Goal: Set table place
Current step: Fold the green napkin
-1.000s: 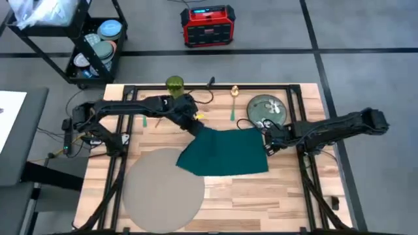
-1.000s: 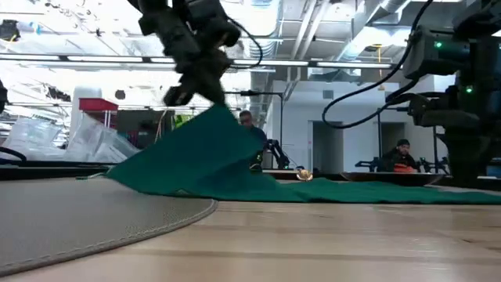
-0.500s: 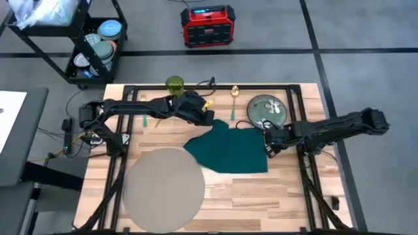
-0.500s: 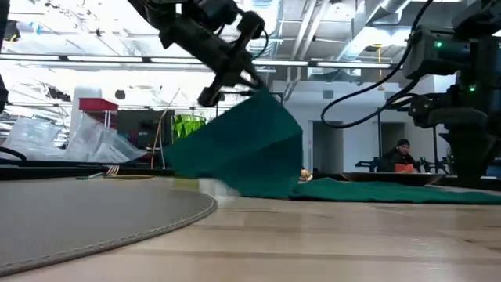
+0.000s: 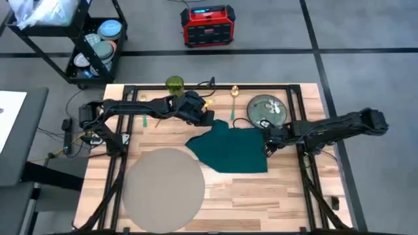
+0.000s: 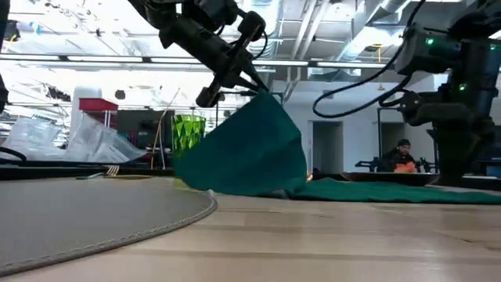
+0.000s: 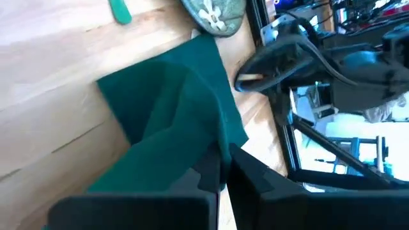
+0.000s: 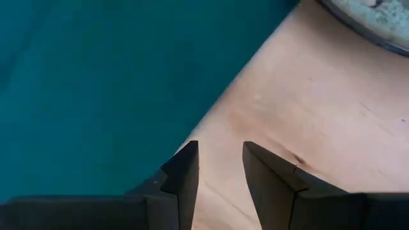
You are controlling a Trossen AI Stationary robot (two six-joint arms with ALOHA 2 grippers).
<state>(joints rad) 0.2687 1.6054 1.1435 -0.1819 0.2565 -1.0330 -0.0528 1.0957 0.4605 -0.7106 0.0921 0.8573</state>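
A dark green cloth [image 5: 232, 150] lies on the table [image 5: 287, 196] at its middle. The cloth's left part is raised like a tent [image 6: 243, 153] under my left gripper [image 5: 209, 117], which is shut on it. My right gripper [image 8: 220, 156] stands open and low at the cloth's right edge [image 5: 266, 145], one finger [image 8: 185, 167] over the edge and the other over bare wood. Whether it touches the cloth I cannot tell. The place [image 5: 163, 186], a round grey-beige mat, lies flat at the near left, apart from the cloth. My left gripper pinches a raised corner of the green cloth [image 7: 217, 144] between its two fingers, which slant down from the far left. The held part [image 6: 262, 98] is lifted off the table and the cloth slopes down from it. The cloth's right part lies flat on the wood.
A dark green floral plate [image 5: 268, 109] sits at the far right, just beyond my right gripper. A green glass [image 5: 174, 85], a gold spoon [image 5: 234, 91] and green cutlery [image 5: 232, 111] lie along the far edge. Bare wood shows at the near right.
My left gripper has carried the cloth's corner toward the table's right and slightly toward its far edge, keeping it raised. The cloth's left part has drawn in toward the right and stands steeper; its right part has stayed flat. Most of this happened in the first half second.
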